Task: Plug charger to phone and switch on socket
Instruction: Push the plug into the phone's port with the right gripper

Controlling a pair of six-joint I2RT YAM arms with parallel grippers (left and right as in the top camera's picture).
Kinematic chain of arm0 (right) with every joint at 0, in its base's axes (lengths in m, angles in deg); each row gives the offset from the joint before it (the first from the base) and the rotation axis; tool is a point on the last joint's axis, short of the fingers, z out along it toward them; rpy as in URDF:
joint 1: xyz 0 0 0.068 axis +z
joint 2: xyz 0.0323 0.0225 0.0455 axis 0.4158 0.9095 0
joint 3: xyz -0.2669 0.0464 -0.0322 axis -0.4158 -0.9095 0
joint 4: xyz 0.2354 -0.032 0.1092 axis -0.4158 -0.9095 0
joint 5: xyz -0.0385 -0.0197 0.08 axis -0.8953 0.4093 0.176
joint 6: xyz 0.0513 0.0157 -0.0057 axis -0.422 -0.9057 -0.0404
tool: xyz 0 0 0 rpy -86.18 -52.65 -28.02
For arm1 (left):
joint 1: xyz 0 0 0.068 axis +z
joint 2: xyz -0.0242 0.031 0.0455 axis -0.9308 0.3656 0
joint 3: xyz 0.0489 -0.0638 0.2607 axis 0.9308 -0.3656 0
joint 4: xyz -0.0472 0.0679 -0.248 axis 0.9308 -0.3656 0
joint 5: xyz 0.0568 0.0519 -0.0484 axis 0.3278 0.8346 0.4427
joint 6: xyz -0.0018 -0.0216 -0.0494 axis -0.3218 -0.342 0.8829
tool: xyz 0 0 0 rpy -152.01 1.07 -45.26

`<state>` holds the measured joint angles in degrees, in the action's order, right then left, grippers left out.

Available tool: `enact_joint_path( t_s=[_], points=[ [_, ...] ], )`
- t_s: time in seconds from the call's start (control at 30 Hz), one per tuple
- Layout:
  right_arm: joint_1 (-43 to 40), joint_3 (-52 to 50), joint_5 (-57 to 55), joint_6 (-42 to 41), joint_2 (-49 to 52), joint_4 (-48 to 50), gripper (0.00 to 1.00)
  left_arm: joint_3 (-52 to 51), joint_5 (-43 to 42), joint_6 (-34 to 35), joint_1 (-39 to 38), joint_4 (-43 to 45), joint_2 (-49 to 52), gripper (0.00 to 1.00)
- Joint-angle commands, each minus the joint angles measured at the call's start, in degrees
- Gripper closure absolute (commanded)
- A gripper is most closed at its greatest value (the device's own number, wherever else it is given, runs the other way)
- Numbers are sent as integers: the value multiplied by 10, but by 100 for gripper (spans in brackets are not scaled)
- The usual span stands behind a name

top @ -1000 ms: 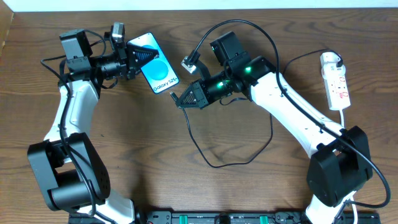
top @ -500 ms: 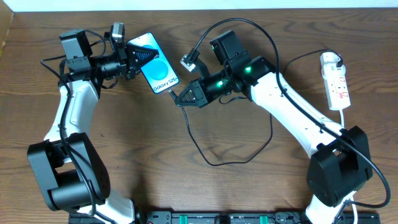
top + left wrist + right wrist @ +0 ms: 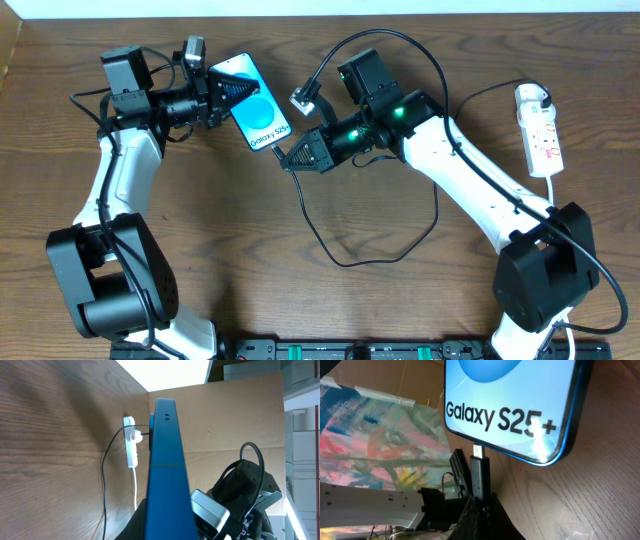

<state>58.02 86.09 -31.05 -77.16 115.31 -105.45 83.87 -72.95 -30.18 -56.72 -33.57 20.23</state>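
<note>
The phone [image 3: 256, 106] has a bright blue lit screen with "Galaxy S25" text. My left gripper [image 3: 222, 92] is shut on its upper end and holds it tilted above the table; in the left wrist view the phone [image 3: 166, 475] shows edge-on. My right gripper [image 3: 290, 160] is shut on the charger's black connector tip [image 3: 480, 472], whose metal end sits just below the phone's bottom edge [image 3: 520, 420], close to touching. The black cable [image 3: 345, 262] loops over the table. The white power strip [image 3: 539, 133] lies at the far right; it also shows in the left wrist view [image 3: 131, 442].
A small white-and-black camera is mounted on the right arm's wrist. The right arm [image 3: 470, 175] spans the table's right half. A cardboard wall [image 3: 235, 415] stands beyond the table edge.
The left gripper has shifted the phone slightly right and down, towards the connector. The right gripper has stayed nearly still since half a second ago.
</note>
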Motion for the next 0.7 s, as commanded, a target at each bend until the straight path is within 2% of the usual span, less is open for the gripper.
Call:
enact_joint_path(
  t_s=[0.0, 0.67],
  points=[
    [4, 1, 9, -5, -2, 0, 99, 10, -12, 10, -1, 4, -12, 93],
    [-2, 1, 5, -11, -2, 2, 99, 10, -10, 10, -1, 4, -12, 93]
  ],
)
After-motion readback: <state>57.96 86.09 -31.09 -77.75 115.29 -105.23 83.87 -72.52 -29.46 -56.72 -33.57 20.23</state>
